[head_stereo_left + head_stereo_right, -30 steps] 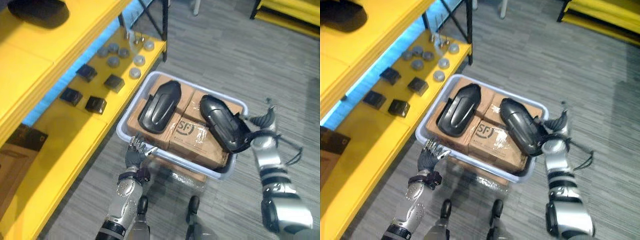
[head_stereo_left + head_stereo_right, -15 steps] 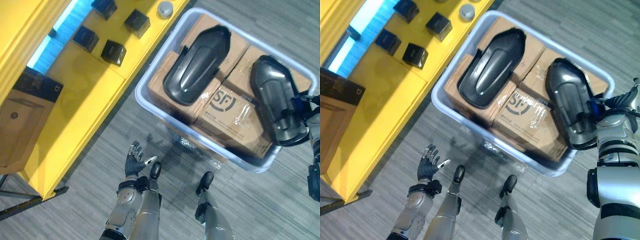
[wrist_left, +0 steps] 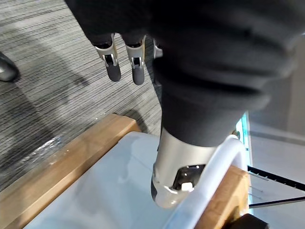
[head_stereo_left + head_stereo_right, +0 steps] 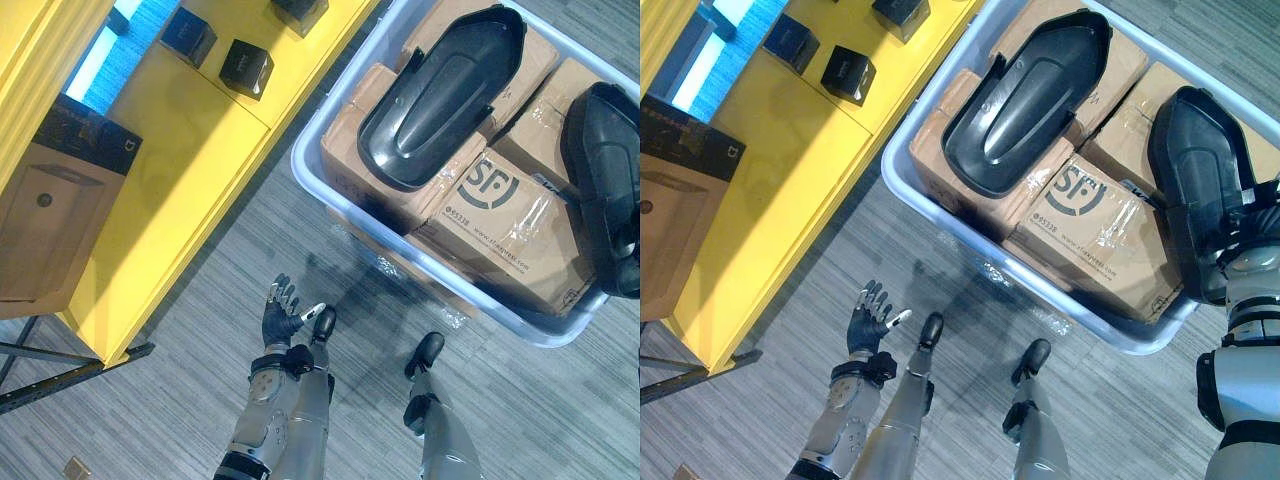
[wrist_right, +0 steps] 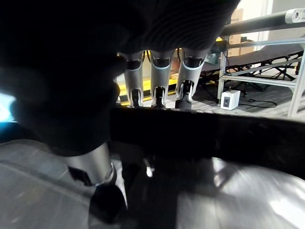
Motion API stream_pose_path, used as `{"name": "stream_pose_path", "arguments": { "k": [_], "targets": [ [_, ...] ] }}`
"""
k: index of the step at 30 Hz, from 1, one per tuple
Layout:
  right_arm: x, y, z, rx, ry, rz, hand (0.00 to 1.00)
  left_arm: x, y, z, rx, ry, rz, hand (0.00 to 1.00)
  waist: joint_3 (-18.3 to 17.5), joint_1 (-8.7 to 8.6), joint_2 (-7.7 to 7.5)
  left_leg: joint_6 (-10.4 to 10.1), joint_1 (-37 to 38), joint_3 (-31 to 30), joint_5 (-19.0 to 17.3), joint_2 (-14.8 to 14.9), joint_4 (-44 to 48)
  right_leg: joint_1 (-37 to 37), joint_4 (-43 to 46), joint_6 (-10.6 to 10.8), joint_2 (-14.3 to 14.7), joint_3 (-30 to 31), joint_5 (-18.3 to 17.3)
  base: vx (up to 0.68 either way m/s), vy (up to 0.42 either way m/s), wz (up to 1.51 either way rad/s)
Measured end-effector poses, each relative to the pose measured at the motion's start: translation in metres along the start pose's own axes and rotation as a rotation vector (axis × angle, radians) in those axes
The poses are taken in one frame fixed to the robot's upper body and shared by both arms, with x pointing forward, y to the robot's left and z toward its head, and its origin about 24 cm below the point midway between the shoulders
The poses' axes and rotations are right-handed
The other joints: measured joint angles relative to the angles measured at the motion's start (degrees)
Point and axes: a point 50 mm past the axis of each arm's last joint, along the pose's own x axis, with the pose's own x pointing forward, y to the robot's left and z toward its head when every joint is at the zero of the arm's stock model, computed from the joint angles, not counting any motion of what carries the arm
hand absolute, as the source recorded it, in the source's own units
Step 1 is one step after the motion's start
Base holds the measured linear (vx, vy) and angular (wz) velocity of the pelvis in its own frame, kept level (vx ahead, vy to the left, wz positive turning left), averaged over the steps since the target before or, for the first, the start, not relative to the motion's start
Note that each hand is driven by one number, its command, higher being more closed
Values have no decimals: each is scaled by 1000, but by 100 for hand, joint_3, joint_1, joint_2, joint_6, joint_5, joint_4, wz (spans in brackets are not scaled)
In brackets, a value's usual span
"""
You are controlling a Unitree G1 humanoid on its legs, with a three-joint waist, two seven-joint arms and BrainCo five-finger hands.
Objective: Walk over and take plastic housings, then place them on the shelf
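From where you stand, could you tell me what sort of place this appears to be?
Most likely a warehouse or parts stockroom: a yellow shelf carries small black boxes, and a pale tote beside it holds taped cardboard cartons with black plastic housings on top.

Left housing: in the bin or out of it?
In: the left housing lies on cardboard boxes inside the bin; the right hand grips the right housing.

Left arm hangs low at 7 o'clock, forearm pointing toward 12. Left robot hand (image 4: 279, 321) is empty, fingers spread and relaxed, thumb out toward 3 o'clock. Right arm enters at 4 o'clock. Right robot hand (image 5: 157, 71) has its fingers curled over the plastic housing (image 4: 1200, 190) rim.
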Motion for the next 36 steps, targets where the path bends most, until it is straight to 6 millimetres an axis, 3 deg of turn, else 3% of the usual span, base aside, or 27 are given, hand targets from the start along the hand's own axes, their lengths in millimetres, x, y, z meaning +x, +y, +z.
{"name": "stream_pose_path", "arguments": {
  "k": [7, 14, 18, 19, 22, 27, 31, 36],
  "targets": [
    [-23, 47, 9, 14, -92, 104, 100, 1, 4, 1, -7, -6, 21, 0, -8, -162, 47, -1, 591, 26, 6, 6, -90, 466, 140, -17, -27, 19, -137, 50, -64, 0],
    [-44, 64, 38, -44, -311, 117, 100, -3, 21, 10, 56, -32, 20, 0, 2, -495, 30, 42, 1492, 80, 34, -9, -367, 1240, 145, 43, -93, 25, -241, 34, -53, 4],
    [-58, 72, 50, -27, -398, 126, 100, -3, 22, 32, 84, -116, -32, 0, 4, -689, -74, 89, 1996, 198, 72, 2, -613, 1555, 171, 65, -118, 133, -294, 29, -48, -8],
    [-65, 76, 57, -30, -445, 132, 100, -1, 20, 39, 98, -140, -62, 0, -7, -772, -130, 100, 2192, 260, 81, 11, -704, 1702, 147, 67, -114, 172, -295, 34, -36, -23],
    [-81, 87, 58, -40, -499, 165, 100, 3, 11, 46, 127, -173, -110, 0, -148, -806, -322, 105, 2498, 428, 81, 37, -834, 1882, 77, 75, -84, 316, -298, 44, -18, -22],
    [-111, 106, 75, 2, -596, 242, 100, 21, -26, 54, 190, -192, -286, 0, -472, -987, -590, 113, 2914, 606, 89, 80, -1073, 2224, -224, 108, -14, 461, -209, 67, 2, -17],
    [-136, 106, 101, 24, -744, 249, 100, 38, -49, 58, 221, -187, -344, 0, -813, -1065, -680, 120, 3227, 869, 93, 126, -1197, 2510, -564, 134, 68, 633, -89, 85, 12, -25],
    [-163, 114, 120, 6, -877, 281, 100, 56, -63, 56, 170, -113, -350, 0, -1231, -1121, -726, 142, 3577, 1111, 109, 169, -1295, 2824, -839, 130, 146, 789, -41, 100, -1, -22]
  ]
}}
